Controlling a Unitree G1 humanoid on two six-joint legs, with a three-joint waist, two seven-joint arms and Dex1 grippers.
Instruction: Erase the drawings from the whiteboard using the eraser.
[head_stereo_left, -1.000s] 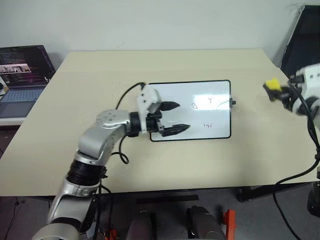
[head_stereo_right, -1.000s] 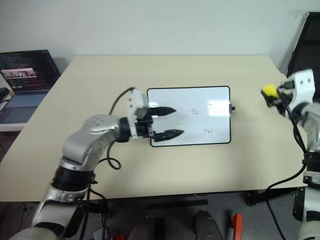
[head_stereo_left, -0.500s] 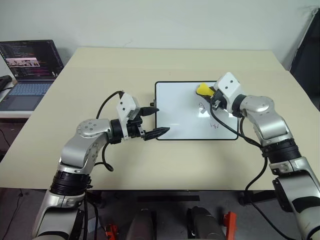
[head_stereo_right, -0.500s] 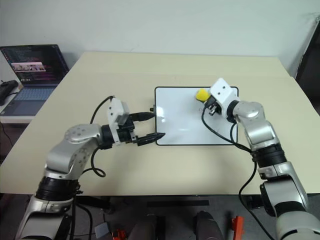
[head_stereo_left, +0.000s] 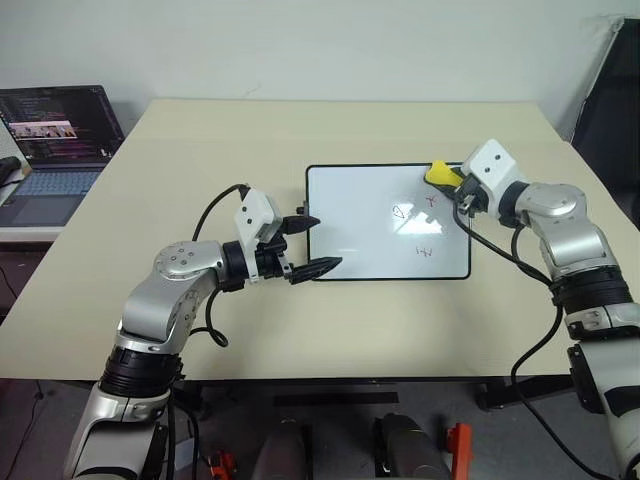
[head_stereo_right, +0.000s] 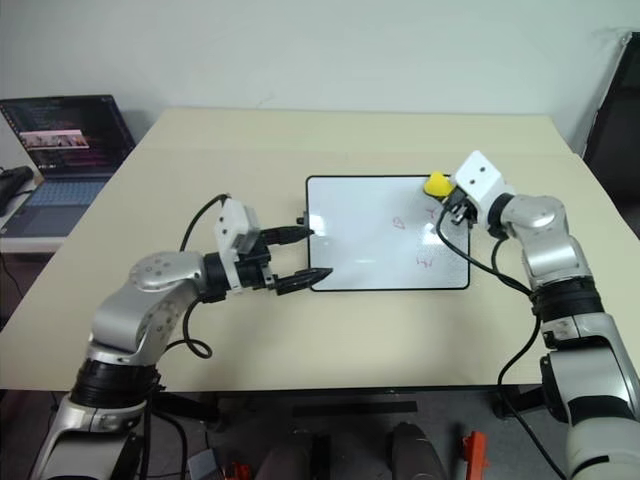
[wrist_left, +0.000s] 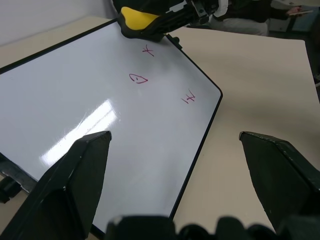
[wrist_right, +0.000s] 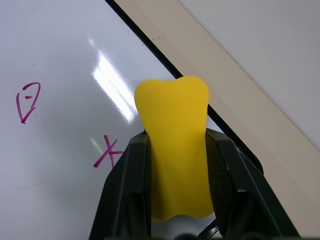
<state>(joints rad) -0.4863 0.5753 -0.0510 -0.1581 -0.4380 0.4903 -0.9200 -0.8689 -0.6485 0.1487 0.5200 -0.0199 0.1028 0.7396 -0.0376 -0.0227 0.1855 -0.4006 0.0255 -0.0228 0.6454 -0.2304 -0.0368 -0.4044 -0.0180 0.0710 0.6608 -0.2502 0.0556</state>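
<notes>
eraser held over the far right corner of the board, three marks not yet wiped

from left to right: a laptop stands open beside the beige table. the left gripper has its two fingers wide apart and holds nothing; its tips are at the left edge of the whiteboard, as if to keep it from sliding. on the right half of the board are the drawings, a loop, a cross and a lower squiggle. the right gripper is clamped on the yellow eraser, at the far right corner, near the cross.

to wipe well, i think the eraser must go down flat on the board and pass over each mark with steady pressure, while the left side stays braced.

the right wrist view shows how the fingers squeeze the soft eraser at its waist; the head views do not show this
</notes>
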